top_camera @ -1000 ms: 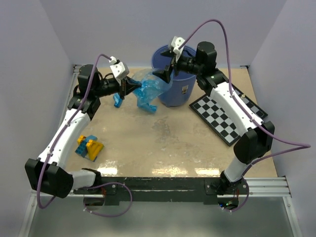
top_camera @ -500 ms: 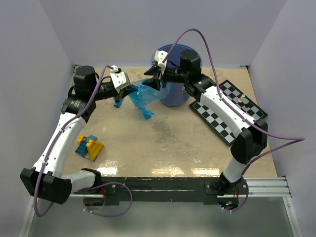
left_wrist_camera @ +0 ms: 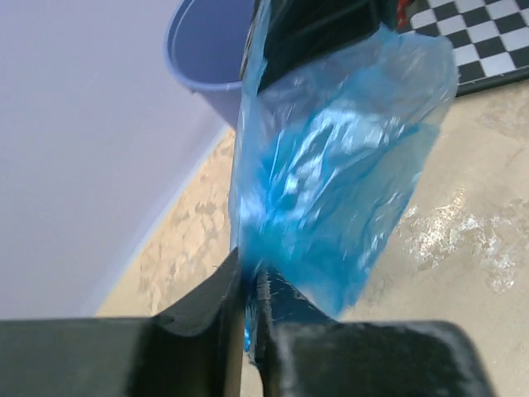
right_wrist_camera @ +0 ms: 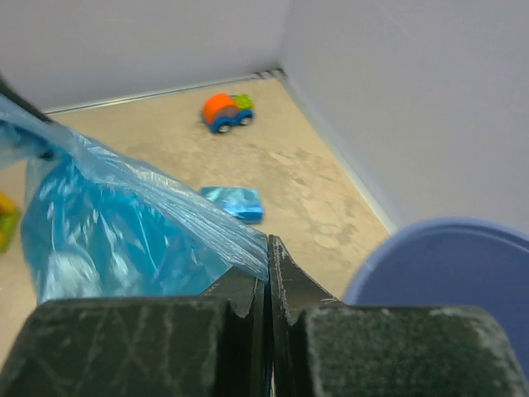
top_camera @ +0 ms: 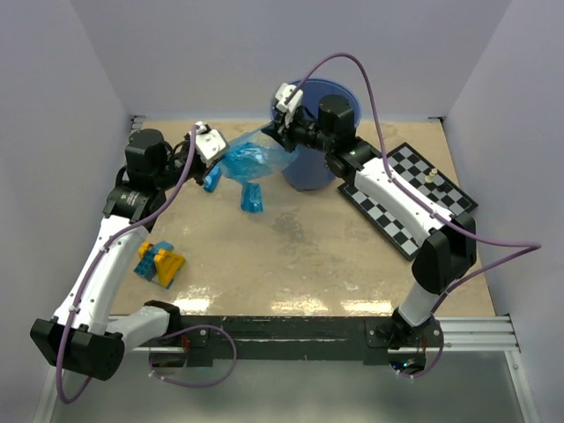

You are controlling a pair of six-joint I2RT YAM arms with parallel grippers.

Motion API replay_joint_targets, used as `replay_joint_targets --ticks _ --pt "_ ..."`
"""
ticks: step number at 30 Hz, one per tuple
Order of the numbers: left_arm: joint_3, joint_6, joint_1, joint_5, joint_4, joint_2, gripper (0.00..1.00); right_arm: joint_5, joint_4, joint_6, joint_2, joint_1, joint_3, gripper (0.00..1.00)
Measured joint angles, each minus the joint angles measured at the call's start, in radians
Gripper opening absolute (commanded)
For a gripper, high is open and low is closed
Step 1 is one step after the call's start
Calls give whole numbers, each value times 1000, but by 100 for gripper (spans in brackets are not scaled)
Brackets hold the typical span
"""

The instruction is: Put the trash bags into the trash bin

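Not binned yet: one crinkly trash bag (top_camera: 249, 161) lifted off the surface (top_camera: 291, 256) and stretched in the air between both arms, just at 9 o'clock of the trash bin (top_camera: 310, 176). Pinched at its 9 o'clock end by the left pincer (left_wrist_camera: 246, 277), clenched on a fold of the film; pinched at its 3 o'clock end by the right pincer (right_wrist_camera: 266, 252), clamped shut on a thin drawn-out edge right beside the bin's rim. Sagging in the middle, with a loose tail hanging toward 6 o'clock. Left to do, by the look of it: carry over the rim toward 3 o'clock, let go, then fetch the folded bag (right_wrist_camera: 233, 203) lying flat on the surface near the left pincer. Cannot tell whether anything sits inside the bin, hidden largely by the right arm.
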Motion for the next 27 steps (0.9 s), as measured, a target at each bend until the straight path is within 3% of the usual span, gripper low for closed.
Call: replay_joint_targets --ticks 4,7,9,11,12,13,16,18,27 --pt "-14 -49 2 -100 -7 -19 23 127 17 15 -3 -24 -11 0" --pt "-15 -78 2 -140 -7 -25 5 203 27 24 -9 -40 -13 0" --pt "-18 -88 2 -145 -8 -27 5 232 34 32 -13 -42 -13 0" --pt "-28 -95 2 -140 -6 -31 17 249 42 42 -16 -39 -13 0" --pt "-31 -97 3 -125 -10 -31 37 256 44 47 -18 -39 -13 0" --pt "-31 -102 5 -98 -17 -31 47 268 48 55 -19 -39 -13 0" --pt "-43 -169 7 -15 -5 -37 57 302 64 91 -21 -37 -13 0" --pt "-69 -270 6 13 31 -43 73 333 74 121 -20 -35 -13 0" --pt "-136 -752 6 -26 310 95 80 412 94 215 -20 -17 -12 0"
